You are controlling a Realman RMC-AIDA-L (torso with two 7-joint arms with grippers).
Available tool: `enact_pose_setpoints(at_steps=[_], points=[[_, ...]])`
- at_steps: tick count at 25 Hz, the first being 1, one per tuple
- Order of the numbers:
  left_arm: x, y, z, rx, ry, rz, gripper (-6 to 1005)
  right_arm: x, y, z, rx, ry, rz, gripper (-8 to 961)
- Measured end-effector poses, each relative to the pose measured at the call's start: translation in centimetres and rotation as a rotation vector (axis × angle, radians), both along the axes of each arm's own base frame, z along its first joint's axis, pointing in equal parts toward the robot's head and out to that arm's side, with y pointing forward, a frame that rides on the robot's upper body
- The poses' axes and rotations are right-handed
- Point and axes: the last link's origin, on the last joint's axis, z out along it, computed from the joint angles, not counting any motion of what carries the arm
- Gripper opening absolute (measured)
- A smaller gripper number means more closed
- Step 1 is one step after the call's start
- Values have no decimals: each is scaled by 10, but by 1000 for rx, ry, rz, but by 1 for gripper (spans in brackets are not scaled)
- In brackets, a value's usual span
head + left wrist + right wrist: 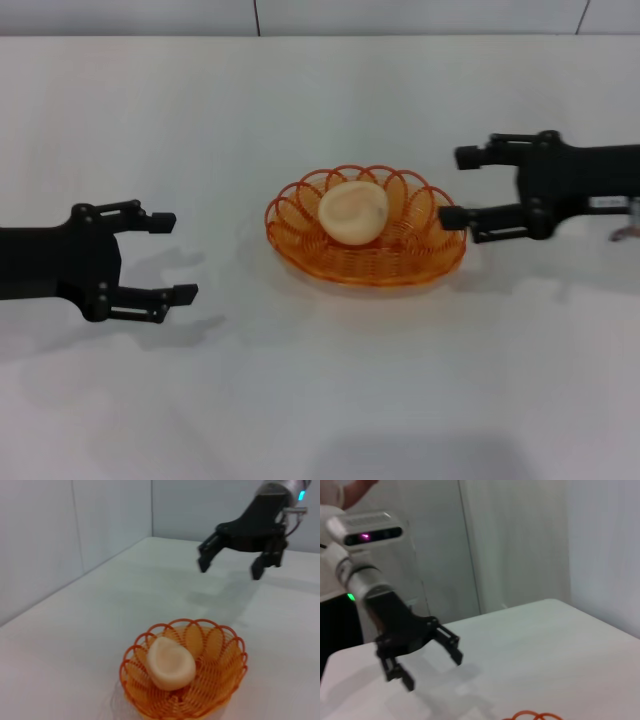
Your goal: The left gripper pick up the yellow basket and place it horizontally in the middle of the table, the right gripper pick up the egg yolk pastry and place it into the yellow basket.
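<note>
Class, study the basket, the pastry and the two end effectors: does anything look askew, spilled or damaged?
Nothing stands out. The egg yolk pastry lies whole inside the yellow basket, which sits flat on the table. The left end effector and the right end effector are both open, one either side.

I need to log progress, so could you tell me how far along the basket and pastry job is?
Both steps look done: the yellow basket sits mid-table with the egg yolk pastry inside it. Nothing is in hand: the left tool is open and clear of the basket, and the right tool is open beside its rim. Only parking the arms seems left.
</note>
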Motion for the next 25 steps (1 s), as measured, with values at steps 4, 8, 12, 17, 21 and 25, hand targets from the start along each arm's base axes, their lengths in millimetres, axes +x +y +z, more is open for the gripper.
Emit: enact_pose_setpoints(at_steps=[4, 8, 12, 17, 21, 25], points=[[1, 1, 2, 6, -7, -1, 892, 20, -9, 18, 15, -16, 6, 829], [1, 1, 2, 2, -9, -4, 892, 38, -18, 23, 39, -61, 29, 829], [4, 2, 2, -9, -15, -8, 892, 47, -21, 22, 31, -91, 21, 829], [7, 2, 4, -18, -27, -14, 892, 52, -23, 16, 11, -113, 16, 829], [7, 4, 6, -16, -27, -11, 892, 53, -23, 15, 12, -117, 17, 829], [9, 6, 6, -17, -28, -15, 892, 53, -24, 14, 11, -122, 18, 829]])
